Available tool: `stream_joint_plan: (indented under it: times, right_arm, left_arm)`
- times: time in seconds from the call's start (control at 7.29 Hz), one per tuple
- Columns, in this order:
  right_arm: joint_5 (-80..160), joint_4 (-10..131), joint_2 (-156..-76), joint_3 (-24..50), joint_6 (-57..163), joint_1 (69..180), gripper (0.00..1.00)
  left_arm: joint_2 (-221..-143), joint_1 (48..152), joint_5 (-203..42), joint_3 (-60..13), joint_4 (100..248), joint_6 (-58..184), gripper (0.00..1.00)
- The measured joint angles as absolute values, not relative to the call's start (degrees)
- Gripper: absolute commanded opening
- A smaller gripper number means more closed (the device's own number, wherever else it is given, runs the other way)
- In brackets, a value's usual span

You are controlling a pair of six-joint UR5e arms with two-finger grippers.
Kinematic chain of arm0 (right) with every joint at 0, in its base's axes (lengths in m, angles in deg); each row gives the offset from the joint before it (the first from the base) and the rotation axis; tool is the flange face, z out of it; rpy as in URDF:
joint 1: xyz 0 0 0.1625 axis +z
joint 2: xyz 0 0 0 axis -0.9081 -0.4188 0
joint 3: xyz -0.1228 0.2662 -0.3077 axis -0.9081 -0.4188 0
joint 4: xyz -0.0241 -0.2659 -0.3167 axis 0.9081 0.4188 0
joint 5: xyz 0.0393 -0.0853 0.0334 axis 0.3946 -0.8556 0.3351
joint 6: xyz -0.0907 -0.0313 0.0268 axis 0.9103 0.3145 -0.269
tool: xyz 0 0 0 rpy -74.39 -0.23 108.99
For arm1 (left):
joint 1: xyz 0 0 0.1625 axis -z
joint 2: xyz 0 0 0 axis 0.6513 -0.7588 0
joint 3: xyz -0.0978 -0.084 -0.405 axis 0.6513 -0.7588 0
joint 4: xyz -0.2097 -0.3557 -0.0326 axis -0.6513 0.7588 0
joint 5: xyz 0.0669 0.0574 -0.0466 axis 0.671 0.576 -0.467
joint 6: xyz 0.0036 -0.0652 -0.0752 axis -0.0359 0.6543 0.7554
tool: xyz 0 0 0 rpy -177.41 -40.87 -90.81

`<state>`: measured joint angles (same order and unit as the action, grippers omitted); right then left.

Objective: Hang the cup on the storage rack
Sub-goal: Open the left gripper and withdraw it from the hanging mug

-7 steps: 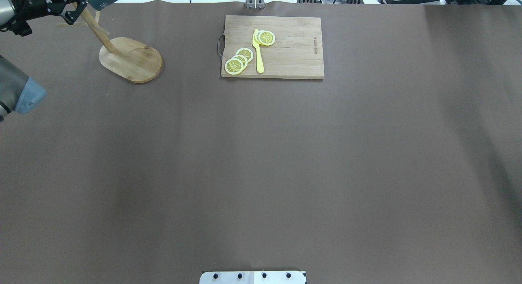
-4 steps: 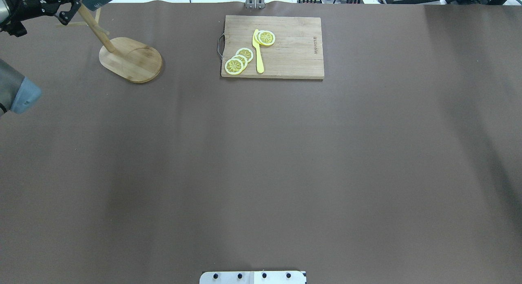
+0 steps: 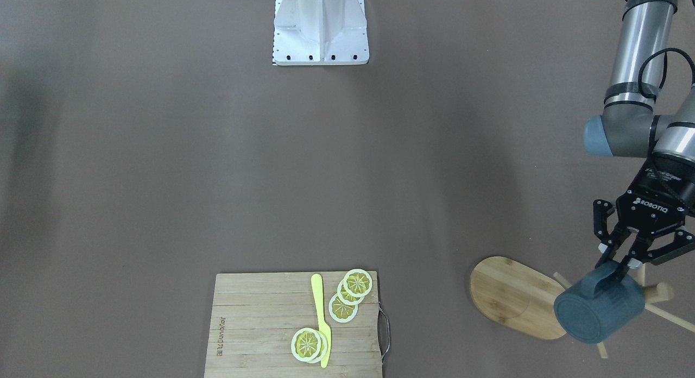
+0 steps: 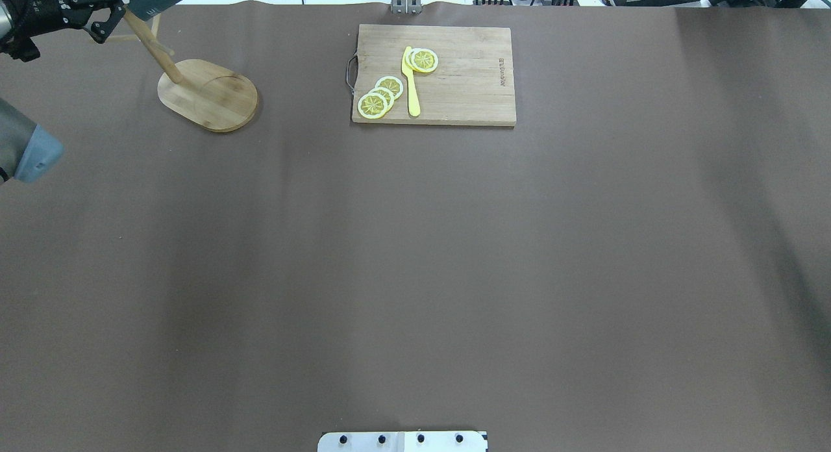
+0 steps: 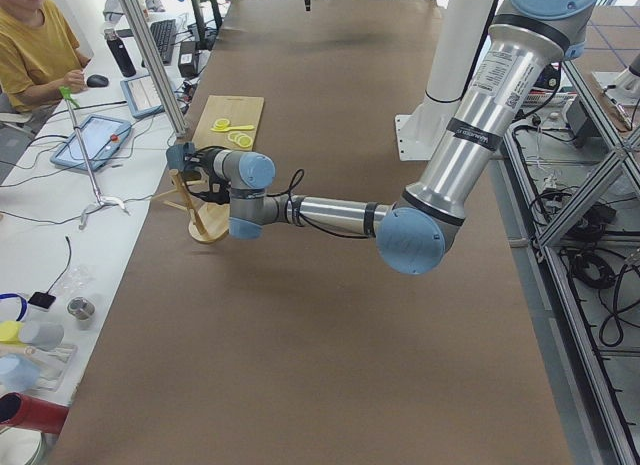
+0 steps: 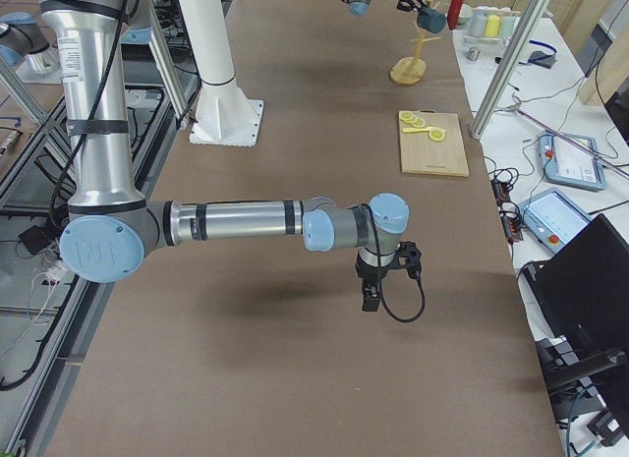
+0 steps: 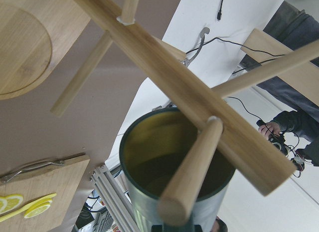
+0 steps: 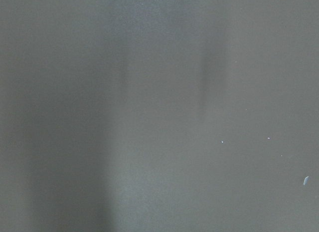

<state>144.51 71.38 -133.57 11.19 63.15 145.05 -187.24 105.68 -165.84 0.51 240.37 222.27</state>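
Pinching the cup (image 3: 594,313) by its handle, the left gripper (image 3: 619,258) holds it sideways beside the post of the storage rack (image 3: 516,296); one peg (image 7: 192,172) points back along the cup toward the handle

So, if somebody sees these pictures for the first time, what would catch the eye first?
First, the dark teal cup, held by its handle in the left gripper, right at the pegs of the bamboo storage rack on the robot's far left. Next, the cutting board with lemon slices and a yellow knife, across from the robot's base.
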Motion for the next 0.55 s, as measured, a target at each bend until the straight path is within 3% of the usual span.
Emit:
stream_joint_plan:
  times: [0.14, 0.27, 0.55]
  right_arm:
    - [144.5, 71.4, -133.6, 11.4, 63.0, 145.0, 1.0]
    - [144.5, 71.4, -133.6, 11.6, 62.9, 145.0, 1.0]
    - [144.6, 71.4, -133.7, 12.4, 61.8, 145.0, 1.0]
  left_arm:
    - [-187.1, 105.7, -165.9, 0.7, 240.6, 222.1, 0.83]
    - [-187.1, 105.7, -165.9, 0.8, 240.7, 221.9, 0.97]
    - [-187.1, 105.7, -165.9, 0.8, 240.7, 221.6, 0.97]
